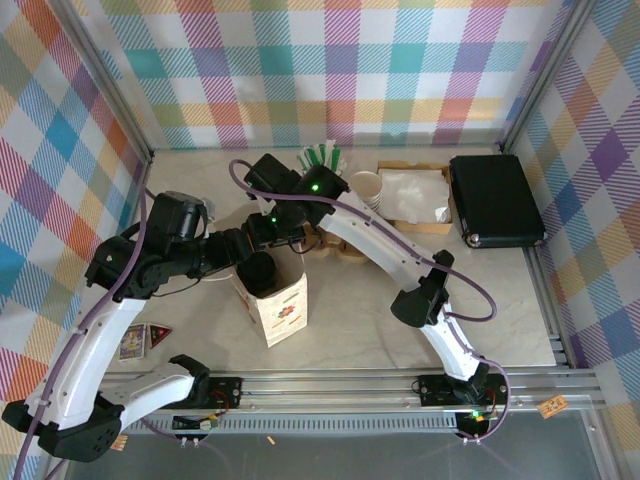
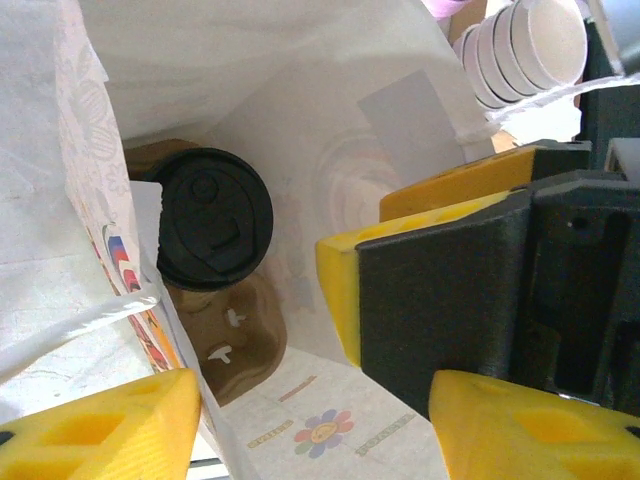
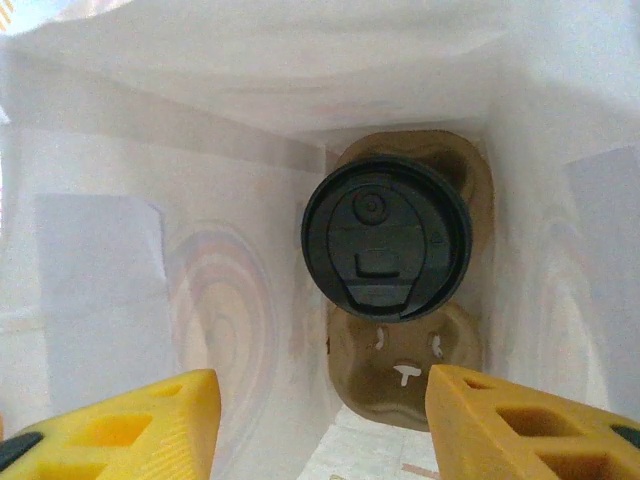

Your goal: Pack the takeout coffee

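**Left gripper open at the bag, coffee already down inside**

Your left gripper has its jaws spread wide and nothing clamped. The near wall of the white paper bag runs up between its yellow fingers, but they do not pinch it.

Moving toward the middle, the takeout coffee stands upright at the bottom of that bag. It is seated in one cup well of a brown pulp carrier; the well beside it is vacant. From above you get the black lid and nothing of the cup wall beneath it.

On the right, your right gripper hangs over the bag's mouth and looks straight down at the lid. Its jaws are parted and empty.

Treat the cup as light but easily crushed, since paper walls give under a hard squeeze. The plastic lid is likely slick and may pop off if you lift by it. You cannot tell whether the cup is full, so assume liquid and keep it level. If it needs reseating, take the body just under the lid rim with a gentle close. The bag itself is thin and floppy, so hold its top edge.
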`<state>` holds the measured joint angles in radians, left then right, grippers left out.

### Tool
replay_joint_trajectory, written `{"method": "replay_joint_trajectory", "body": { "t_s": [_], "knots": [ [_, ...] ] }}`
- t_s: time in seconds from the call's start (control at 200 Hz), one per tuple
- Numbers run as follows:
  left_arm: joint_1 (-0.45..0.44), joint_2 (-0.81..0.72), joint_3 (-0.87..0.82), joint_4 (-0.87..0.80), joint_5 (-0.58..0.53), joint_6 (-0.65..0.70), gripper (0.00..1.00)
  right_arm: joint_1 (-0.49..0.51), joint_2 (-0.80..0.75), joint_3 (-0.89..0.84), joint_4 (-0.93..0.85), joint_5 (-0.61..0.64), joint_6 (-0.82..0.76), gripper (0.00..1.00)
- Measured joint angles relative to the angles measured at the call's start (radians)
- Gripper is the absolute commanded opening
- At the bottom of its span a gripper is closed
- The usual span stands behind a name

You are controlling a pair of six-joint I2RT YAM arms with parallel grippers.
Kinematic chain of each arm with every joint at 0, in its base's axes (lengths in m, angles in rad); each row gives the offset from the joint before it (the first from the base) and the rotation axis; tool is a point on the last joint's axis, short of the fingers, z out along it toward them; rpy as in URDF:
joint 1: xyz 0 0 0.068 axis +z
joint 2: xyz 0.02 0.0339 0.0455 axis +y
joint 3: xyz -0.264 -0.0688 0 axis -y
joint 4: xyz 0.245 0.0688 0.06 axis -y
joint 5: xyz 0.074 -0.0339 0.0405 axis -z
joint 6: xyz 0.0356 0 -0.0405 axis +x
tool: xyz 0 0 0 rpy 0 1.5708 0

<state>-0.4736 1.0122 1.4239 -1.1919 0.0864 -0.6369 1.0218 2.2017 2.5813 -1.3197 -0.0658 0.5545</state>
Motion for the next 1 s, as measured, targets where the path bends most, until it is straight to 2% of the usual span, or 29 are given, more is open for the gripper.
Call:
{"method": "replay_joint_trajectory", "body": {
  "t_s": [0.29, 0.805, 1.0],
  "knots": [
    [0.001, -0.066, -0.069, 0.024, -0.018, -0.026, 0.74, 0.034, 0.0, 0.0, 0.0, 0.068, 0.001, 0.55],
    [0.001, -0.084, -0.078, 0.069, -0.021, -0.071, 0.73, 0.071, -0.035, 0.0, 0.003, 0.196, 0.006, 0.53],
    [0.002, -0.122, -0.135, 0.125, -0.022, -0.085, 0.74, 0.079, -0.04, -0.005, 0.004, 0.233, -0.009, 0.53]
  ]
}}
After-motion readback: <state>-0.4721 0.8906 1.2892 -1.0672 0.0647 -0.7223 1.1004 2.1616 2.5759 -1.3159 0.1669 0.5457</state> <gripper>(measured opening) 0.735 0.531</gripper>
